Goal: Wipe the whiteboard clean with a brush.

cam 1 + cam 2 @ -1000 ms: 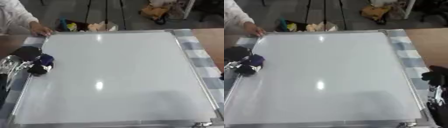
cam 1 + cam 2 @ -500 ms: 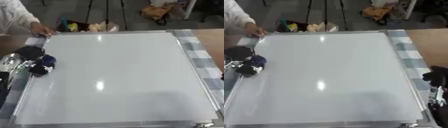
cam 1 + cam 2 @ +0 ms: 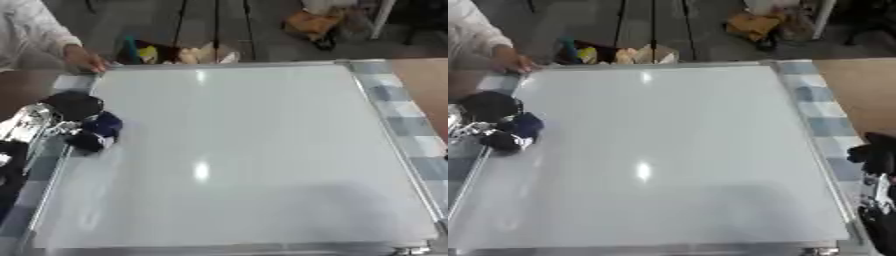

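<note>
Fingers (image 3: 77, 131) of the left hand (image 3: 72, 107) are curled around a small dark blue brush (image 3: 98, 131), which rests on the left edge of the whiteboard (image 3: 254, 150), in the upper half of that edge. The hand itself is black, and its silver wrist part comes in from the left side of the view. The shape of the brush is hard to make out; only a dark blue lump with a paler bit under it can be seen.

The right hand (image 3: 877, 160) shows only in the right eye view, at the right edge just beside the board, and it is partly cut off by the picture border. Whether its fingers are open or closed I cannot tell.

The whiteboard is large, lies flat and covers most of the tabletop (image 3: 424, 77). Its surface looks white with two bright light reflections and no clear marks. A checked grey cloth (image 3: 398, 120) lies under the board along its right side. At the far left corner of the board, a person's hand (image 3: 85, 59) in a white sleeve touches the frame.
</note>
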Tool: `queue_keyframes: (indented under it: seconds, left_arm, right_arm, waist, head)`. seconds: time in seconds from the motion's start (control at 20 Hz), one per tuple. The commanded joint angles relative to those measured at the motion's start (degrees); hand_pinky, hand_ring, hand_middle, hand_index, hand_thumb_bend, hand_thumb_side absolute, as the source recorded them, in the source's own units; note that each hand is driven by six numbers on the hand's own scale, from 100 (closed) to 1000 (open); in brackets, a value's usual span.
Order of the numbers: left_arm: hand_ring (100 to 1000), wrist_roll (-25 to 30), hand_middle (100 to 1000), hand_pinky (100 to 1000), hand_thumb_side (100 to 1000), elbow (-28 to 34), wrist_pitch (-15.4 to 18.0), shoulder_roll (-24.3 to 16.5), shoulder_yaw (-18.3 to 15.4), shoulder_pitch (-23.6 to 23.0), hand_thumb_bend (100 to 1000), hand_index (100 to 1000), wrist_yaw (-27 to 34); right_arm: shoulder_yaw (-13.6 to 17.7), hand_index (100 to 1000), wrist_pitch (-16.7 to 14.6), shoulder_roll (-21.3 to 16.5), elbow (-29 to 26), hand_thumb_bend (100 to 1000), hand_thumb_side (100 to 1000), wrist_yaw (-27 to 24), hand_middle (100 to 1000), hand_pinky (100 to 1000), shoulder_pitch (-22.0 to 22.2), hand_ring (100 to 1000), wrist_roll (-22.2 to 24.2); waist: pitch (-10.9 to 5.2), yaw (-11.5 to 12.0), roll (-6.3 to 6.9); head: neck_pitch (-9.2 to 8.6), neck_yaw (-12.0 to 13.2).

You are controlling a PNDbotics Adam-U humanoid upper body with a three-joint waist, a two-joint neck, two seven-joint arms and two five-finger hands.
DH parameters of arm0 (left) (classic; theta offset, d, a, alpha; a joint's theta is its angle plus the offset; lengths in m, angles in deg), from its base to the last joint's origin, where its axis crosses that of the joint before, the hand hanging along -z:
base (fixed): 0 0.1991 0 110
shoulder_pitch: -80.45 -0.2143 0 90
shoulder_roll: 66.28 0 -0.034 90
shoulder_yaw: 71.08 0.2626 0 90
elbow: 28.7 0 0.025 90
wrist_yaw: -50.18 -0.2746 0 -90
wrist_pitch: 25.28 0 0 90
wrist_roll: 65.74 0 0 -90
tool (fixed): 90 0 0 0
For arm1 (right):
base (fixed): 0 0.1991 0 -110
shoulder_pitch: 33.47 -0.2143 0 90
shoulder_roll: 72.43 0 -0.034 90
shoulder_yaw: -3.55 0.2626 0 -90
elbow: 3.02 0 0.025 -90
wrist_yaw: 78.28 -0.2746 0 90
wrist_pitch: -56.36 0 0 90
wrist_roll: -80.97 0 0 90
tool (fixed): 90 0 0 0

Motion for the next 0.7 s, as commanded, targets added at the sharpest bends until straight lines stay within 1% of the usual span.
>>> queue_keyframes:
  seconds: [0.05, 0.4, 0.7]
  left_arm:
    - [537, 1.20, 338, 538, 749, 0.18, 1.84, 3.63, 3.48, -2.09, 100, 470, 0.57]
    - [520, 4.21, 320, 512, 753, 6.27, 3.57, 4.91, 5.89, -2.90, 100, 459, 5.56]
    - [511, 6.63, 315, 496, 757, 10.42, 2.79, 5.64, 6.67, -3.83, 100, 454, 9.50]
  right_arm:
    - [0.08, 675, -0.02, -0.52, -1.16, 100, 661, -0.36, 423, 471, -0.24, 527, 0.13]
    - [0.12, 675, 0.22, -0.64, -1.16, 100, 660, -0.44, 423, 471, 0.02, 527, 0.15]
    - [0.23, 675, 0.26, -0.81, -1.16, 100, 661, -0.64, 424, 472, 0.35, 528, -0.02]
  waist:
    - [-0.27, -0.31, -0.33]
    - [-0.70, 0.36, -0.33]
    - [-1.24, 1.11, -0.51]
  head:
    - [-0.51, 0.18]
    - [-0.06, 0.32]
    - [0.12, 0.31]
